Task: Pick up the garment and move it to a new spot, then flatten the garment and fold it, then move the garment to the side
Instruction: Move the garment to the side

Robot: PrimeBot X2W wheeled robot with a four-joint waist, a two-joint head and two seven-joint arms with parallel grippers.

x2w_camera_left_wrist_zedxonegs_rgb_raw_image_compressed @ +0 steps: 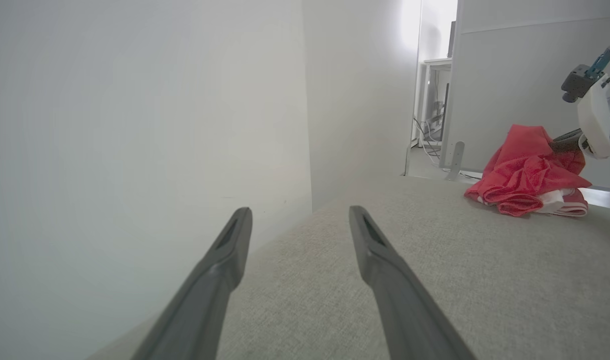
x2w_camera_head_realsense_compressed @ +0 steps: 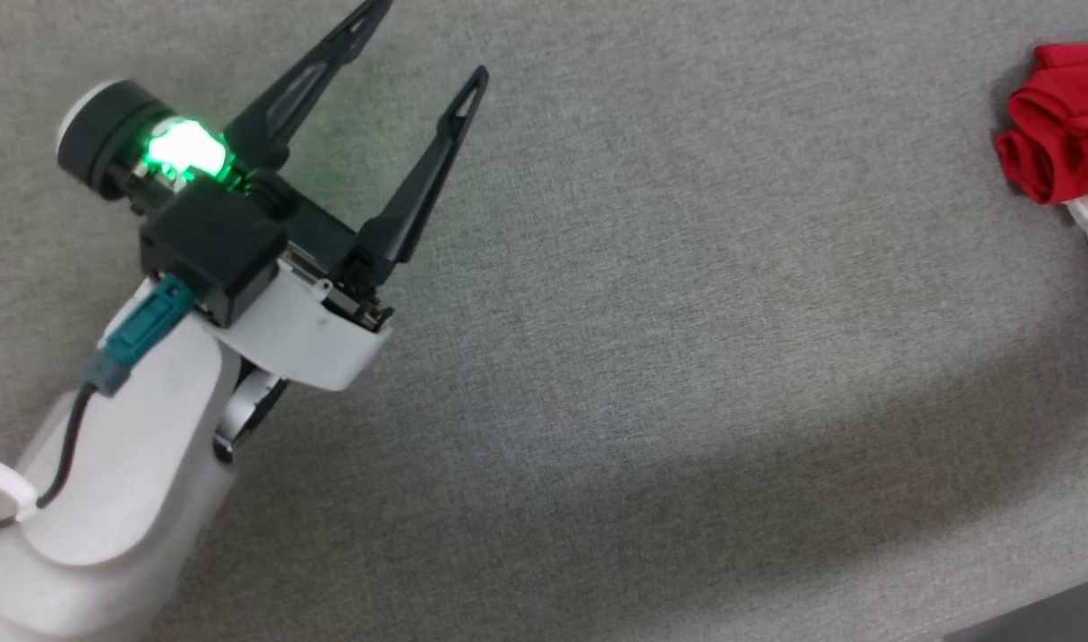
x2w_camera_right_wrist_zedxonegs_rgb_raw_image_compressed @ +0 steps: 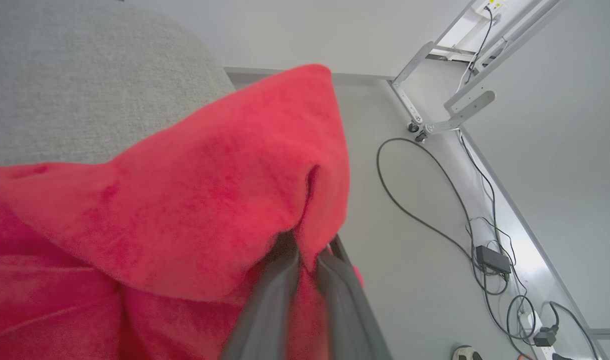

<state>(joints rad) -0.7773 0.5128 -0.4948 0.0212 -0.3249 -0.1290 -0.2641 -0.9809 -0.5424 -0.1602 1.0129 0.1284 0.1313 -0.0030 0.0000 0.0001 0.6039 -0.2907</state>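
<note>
right pincer (x2w_camera_right_wrist_zedxonegs_rgb_raw_image_compressed: 306, 254) nipping garment (x2w_camera_right_wrist_zedxonegs_rgb_raw_image_compressed: 185, 200) — bunched heap, peak up, long axis unclear; left pincer (x2w_camera_head_realsense_compressed: 430, 40) wide, empty

White forearm (x2w_camera_head_realsense_compressed: 125, 464) bears teal plug (x2w_camera_head_realsense_compressed: 138, 334), green light (x2w_camera_head_realsense_compressed: 185, 147), black left claw (x2w_camera_head_realsense_compressed: 430, 37).

Head looks down, left wrist across, right wrist close; all 3 share garment (x2w_camera_head_realsense_compressed: 1057, 125).

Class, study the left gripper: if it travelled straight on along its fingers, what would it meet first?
Probably the white wall: the left gripper points across the edge of the grey surface toward it, though depth is hard to judge. The garment lies well off to one side of that line.
</note>
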